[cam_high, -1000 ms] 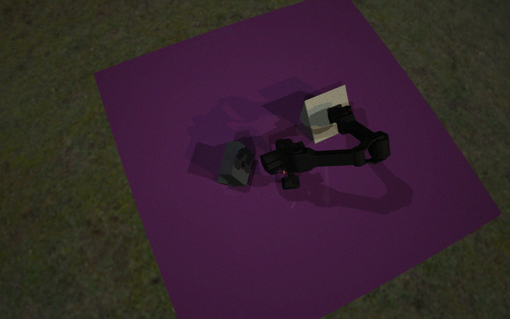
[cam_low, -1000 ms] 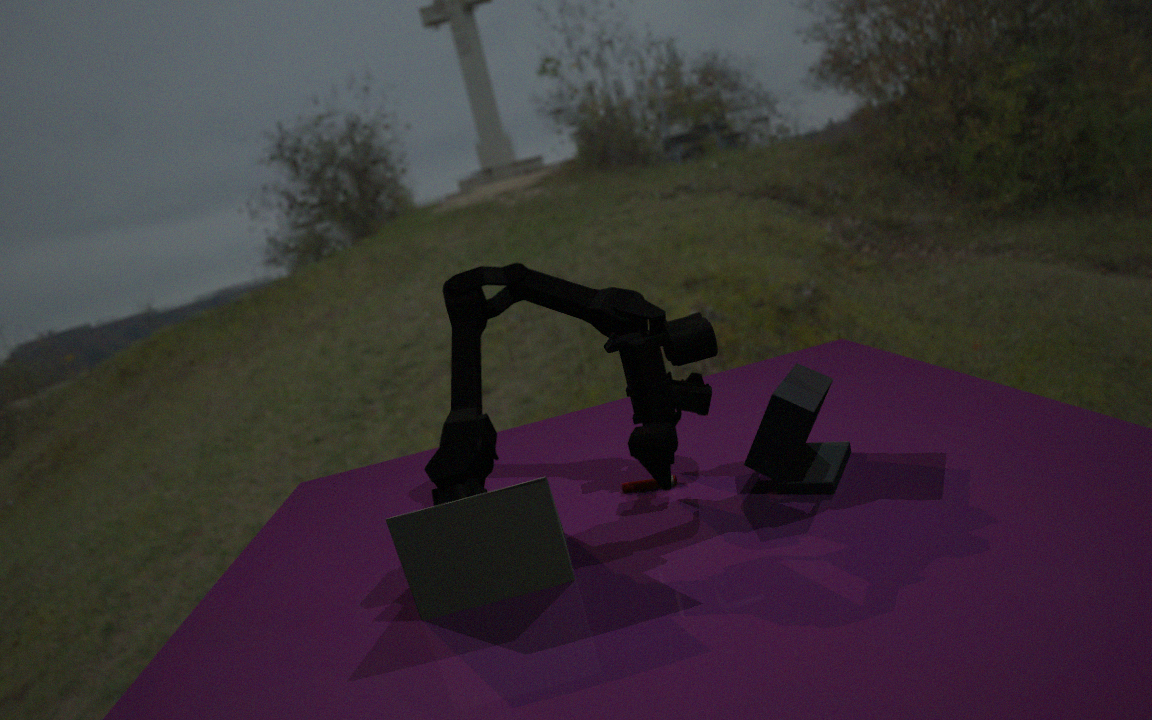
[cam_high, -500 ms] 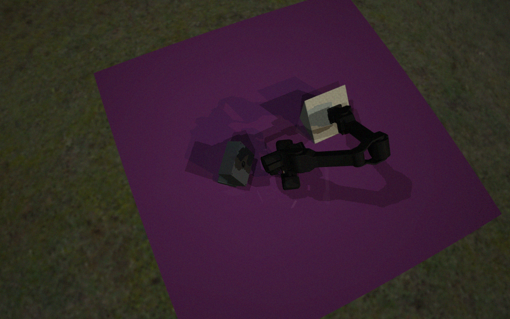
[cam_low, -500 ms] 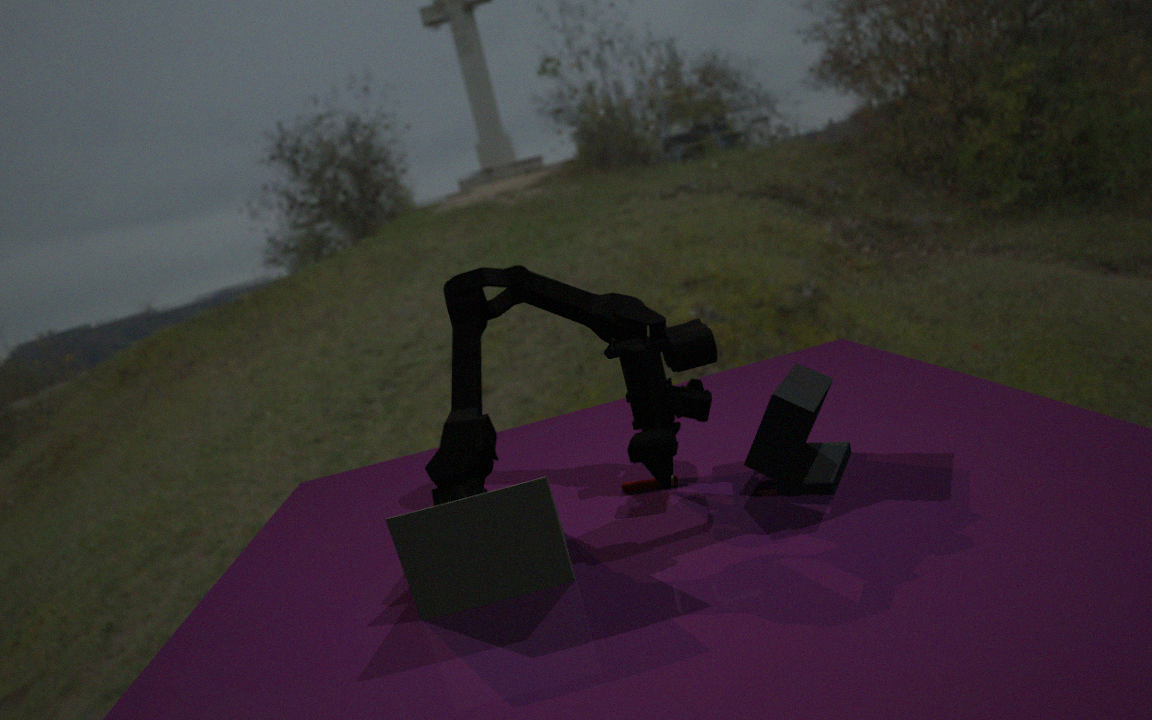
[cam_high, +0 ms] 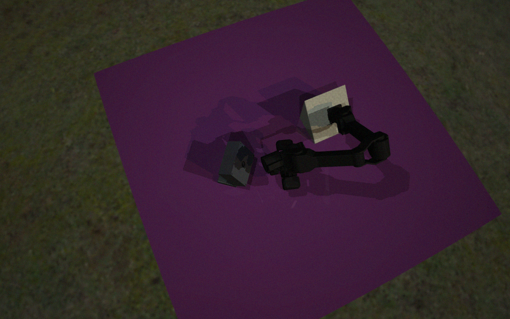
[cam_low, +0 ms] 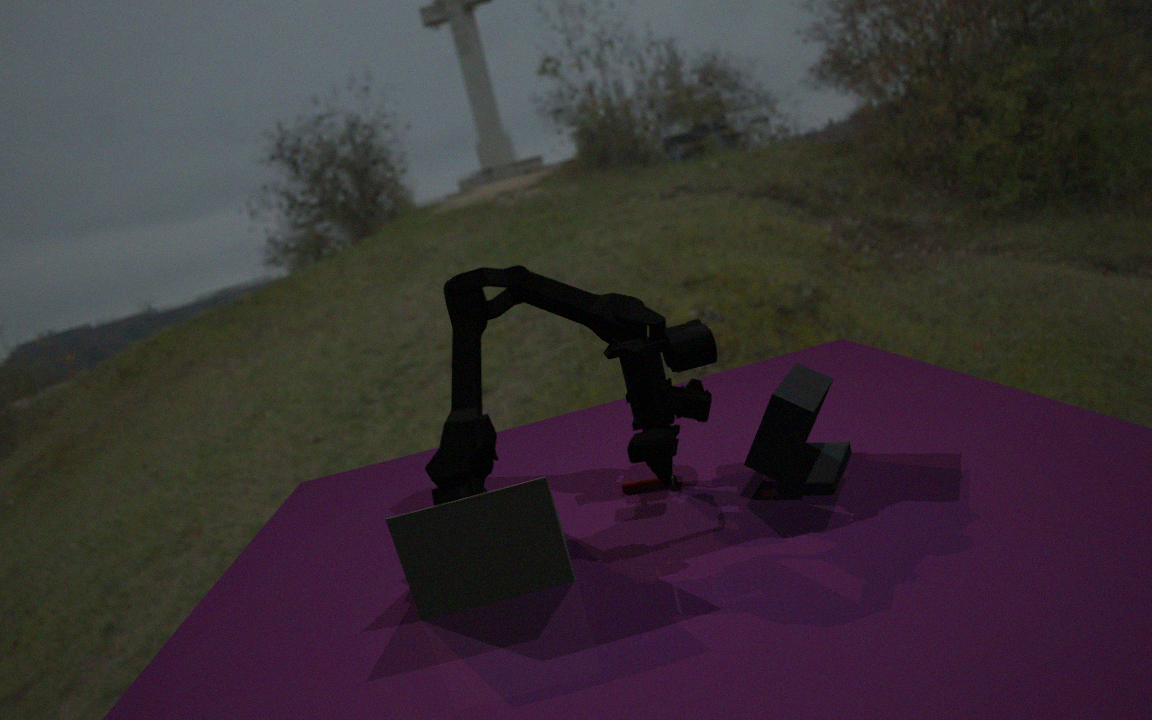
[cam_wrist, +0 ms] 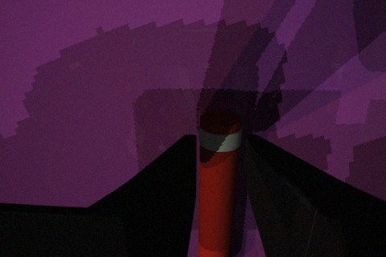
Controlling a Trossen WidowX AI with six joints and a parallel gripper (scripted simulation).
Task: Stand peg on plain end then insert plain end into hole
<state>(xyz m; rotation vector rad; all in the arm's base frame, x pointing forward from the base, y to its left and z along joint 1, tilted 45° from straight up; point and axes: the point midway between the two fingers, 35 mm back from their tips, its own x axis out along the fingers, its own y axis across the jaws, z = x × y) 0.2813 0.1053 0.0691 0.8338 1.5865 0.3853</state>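
A red peg (cam_low: 640,487) (cam_wrist: 216,209) with a white band lies flat on the purple table (cam_high: 249,254). Its banded end points up the wrist view. My gripper (cam_low: 671,486) (cam_wrist: 220,147) is low at the table, with its fingers close on both sides of the peg near the band. They are nearly together, but a thin gap shows beside the peg, so they are open. The peg is hidden under the arm in the top view. The dark grey sloped panel (cam_high: 236,171) (cam_low: 781,438) stands beyond the gripper, with its hole (cam_high: 243,163) facing the arm.
A pale wedge-shaped block (cam_high: 324,96) (cam_low: 483,550) stands beside the arm's base, its light face toward the arm in the top view. Broad shadows of arm and blocks fall across the table.
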